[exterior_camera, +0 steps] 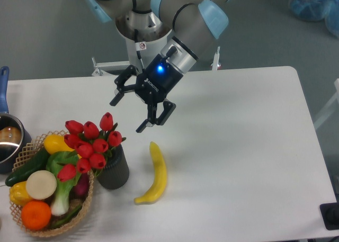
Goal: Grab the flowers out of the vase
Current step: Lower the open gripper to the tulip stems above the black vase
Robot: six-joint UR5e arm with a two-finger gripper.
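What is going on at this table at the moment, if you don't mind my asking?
A single robot arm is working toward a bunch of red tulips standing in a small dark vase. Its gripper hangs open above the table, up and to the right of the flowers, holding nothing. A banana lies right of the vase and a wicker basket of produce sits on its left.
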